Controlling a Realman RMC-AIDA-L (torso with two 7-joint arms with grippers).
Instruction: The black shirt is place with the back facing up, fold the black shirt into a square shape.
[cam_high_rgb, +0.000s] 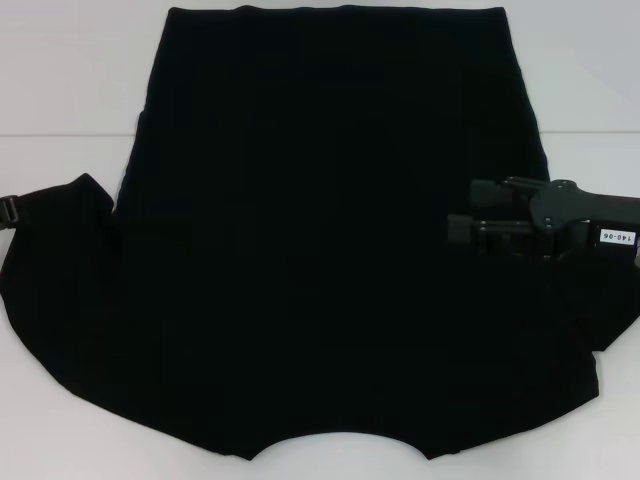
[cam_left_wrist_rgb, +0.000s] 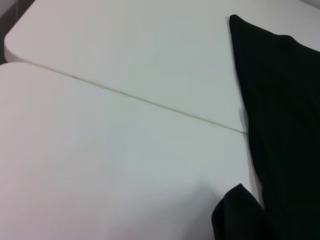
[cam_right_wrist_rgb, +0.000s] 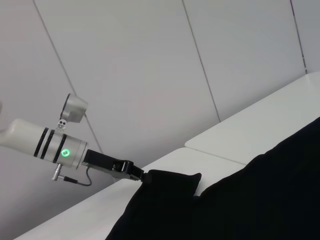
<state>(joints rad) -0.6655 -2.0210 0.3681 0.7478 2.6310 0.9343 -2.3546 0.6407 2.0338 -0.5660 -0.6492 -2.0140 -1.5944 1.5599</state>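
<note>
Black shirt (cam_high_rgb: 330, 250) spread flat, left claw (cam_right_wrist_rgb: 141, 175) pinching sleeve

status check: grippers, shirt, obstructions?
Left gripper at shirt's left sleeve edge. Right gripper open over right side. Black shirt flat, unfolded. Nothing in the way.

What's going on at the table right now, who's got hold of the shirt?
A large plain matte-black fabric shirt lies spread on the white table. The left pincer is at the tip of the shirt's left sleeve, at the table's left edge, apparently gripping it. The right pincer hovers over the shirt's right side, fingers apart, holding nothing. No fold is visible yet.
</note>
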